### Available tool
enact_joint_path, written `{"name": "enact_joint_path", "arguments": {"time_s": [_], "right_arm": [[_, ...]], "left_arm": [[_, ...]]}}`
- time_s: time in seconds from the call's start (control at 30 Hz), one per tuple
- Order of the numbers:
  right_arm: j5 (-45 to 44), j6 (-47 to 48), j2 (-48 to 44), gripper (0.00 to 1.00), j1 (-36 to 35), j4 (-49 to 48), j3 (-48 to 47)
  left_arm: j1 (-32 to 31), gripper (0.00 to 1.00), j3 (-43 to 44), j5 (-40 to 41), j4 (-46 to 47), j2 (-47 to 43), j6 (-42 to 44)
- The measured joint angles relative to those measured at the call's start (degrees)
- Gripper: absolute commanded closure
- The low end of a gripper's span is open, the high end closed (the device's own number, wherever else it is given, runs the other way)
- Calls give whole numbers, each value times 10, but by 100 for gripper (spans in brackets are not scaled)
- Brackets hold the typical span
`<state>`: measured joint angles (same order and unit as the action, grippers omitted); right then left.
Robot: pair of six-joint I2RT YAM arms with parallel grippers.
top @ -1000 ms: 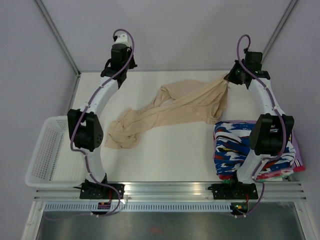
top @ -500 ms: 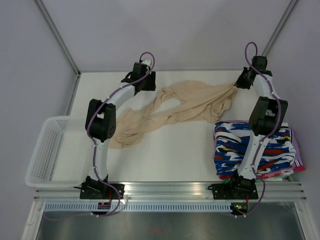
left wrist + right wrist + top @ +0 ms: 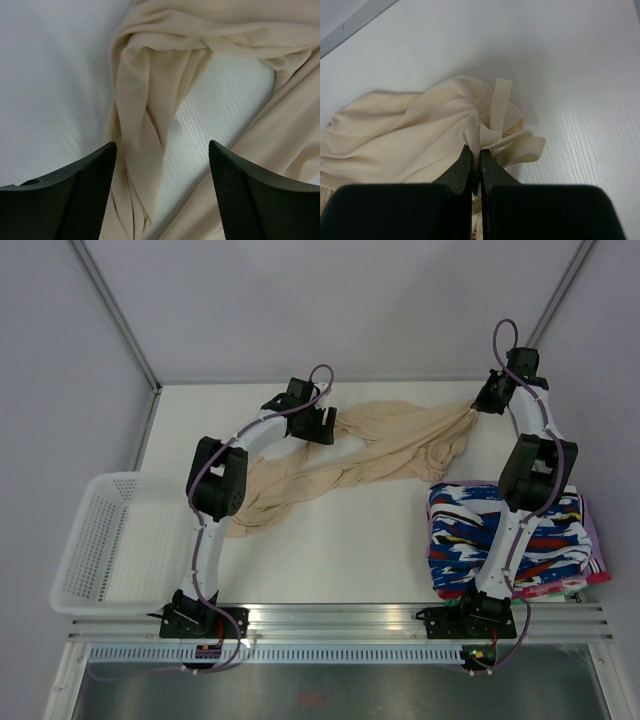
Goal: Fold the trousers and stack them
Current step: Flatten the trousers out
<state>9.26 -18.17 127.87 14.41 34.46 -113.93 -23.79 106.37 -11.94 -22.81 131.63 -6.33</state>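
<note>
A robotics laboratory test cell was indicated. A left arm point(image 3: 215, 480) and a right arm point(image 3: 535, 475) were found bolted to an aluminium rail point(image 3: 340, 618) at a white table point(image 3: 330, 550), which was enclosed by plain wall panels point(image 3: 330, 300) (pale grey throughout) and metal frame posts point(image 3: 112, 312).

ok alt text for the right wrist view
Black jaws of the right arm pinch a bunched edge of thin beige fabric trousers, which lie crumpled on a white table. A flat fabric strip sticks up beside the grip.

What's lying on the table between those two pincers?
Only the beige trousers, running from the left pincer to the right pincer, seen from above.
</note>
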Motion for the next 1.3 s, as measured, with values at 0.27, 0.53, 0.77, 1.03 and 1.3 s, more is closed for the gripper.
{"name": "enact_joint_path", "arguments": {"time_s": [0.27,0.53,0.77,1.03,1.3], "right_arm": [[5,0,0,100,1,1,0],[16,-7,0,100,7,0,1],[49,-14,-14,98,21,-11,27],[118,14,-26,59,10,-4,79],[102,30,-28,2,12,44,52]], "left_arm": [[-23,98,34,96,-54,33,20],[-6,98,37,215,-66,21,74],[85,98,-54,268,39,-148,185],[49,85,-116,269,85,-271,255],[35,0,-129,280,15,-231,198]]}}
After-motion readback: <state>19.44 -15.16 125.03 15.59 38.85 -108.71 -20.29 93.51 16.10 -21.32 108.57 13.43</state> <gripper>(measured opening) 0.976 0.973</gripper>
